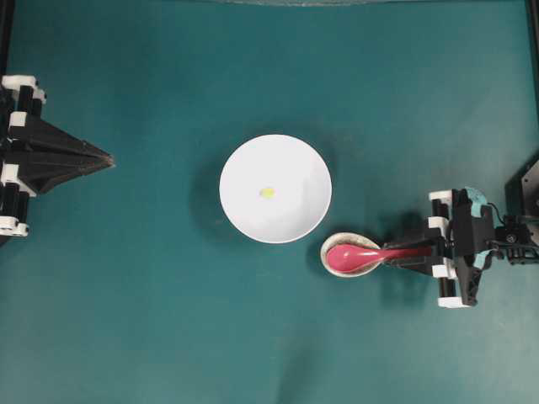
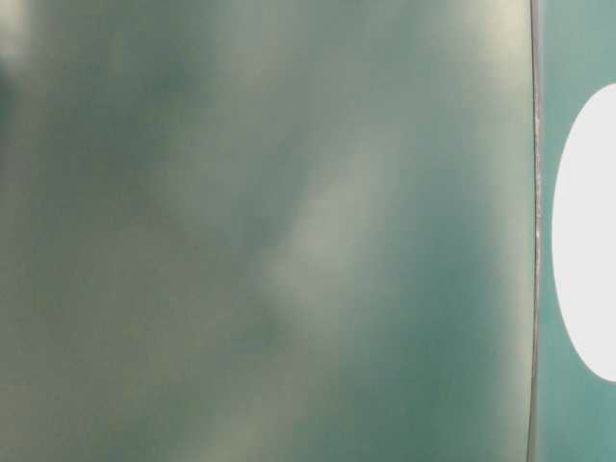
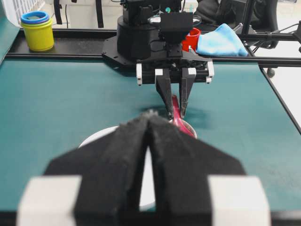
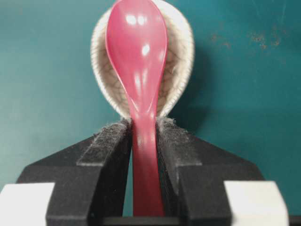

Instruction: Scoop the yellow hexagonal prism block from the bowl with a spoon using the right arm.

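Right tool (image 4: 143, 136) clamps spoon (image 4: 138, 61) over spoon rest (image 4: 181, 56) — yellow block (image 1: 267, 193) in bowl (image 1: 244, 168).

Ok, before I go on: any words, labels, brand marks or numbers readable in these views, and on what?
None readable in any view.
spoon, spoon rest, bowl: plain, no marks.
yellow container and red cup at the back: no print visible, too small to be sure.
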### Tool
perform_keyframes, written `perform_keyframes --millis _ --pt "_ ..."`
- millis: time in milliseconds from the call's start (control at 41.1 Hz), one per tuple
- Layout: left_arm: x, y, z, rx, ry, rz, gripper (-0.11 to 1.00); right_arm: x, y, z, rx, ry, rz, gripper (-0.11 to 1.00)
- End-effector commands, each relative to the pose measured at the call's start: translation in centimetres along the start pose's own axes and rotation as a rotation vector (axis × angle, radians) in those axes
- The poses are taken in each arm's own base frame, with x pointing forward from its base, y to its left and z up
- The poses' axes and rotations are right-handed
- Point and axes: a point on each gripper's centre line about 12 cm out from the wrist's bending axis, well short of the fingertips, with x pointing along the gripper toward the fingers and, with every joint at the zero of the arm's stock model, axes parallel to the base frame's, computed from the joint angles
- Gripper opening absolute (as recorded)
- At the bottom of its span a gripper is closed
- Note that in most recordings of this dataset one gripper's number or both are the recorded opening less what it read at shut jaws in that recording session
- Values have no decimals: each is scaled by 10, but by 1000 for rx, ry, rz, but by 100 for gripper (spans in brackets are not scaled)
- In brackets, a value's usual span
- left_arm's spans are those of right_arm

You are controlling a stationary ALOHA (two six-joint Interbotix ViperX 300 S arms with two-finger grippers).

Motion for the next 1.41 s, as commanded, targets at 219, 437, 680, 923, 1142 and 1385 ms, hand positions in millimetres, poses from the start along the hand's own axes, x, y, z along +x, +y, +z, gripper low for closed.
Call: perform_keyframes --millis 219,437,680,923,1142,1385 --pt "3 0 10 1 -29 -2 3 -11 3 19 46 -56 33 25" --pt "3 -1 10 1 -29 -4 3 -16 4 26 73 -60 43 25" --pt "3 -1 10 1 -29 -4 3 -18 4 36 116 -60 50 25" --pt "2 -1 10 1 -31 -4 3 -19 3 50 177 -29 53 25" --pt "2 -1 10 0 -31 -4 3 -17 -1 67 234 2 51 25" --pt "2 -1 10 0 -34 -4 3 -17 -8 91 293 63 57 25"
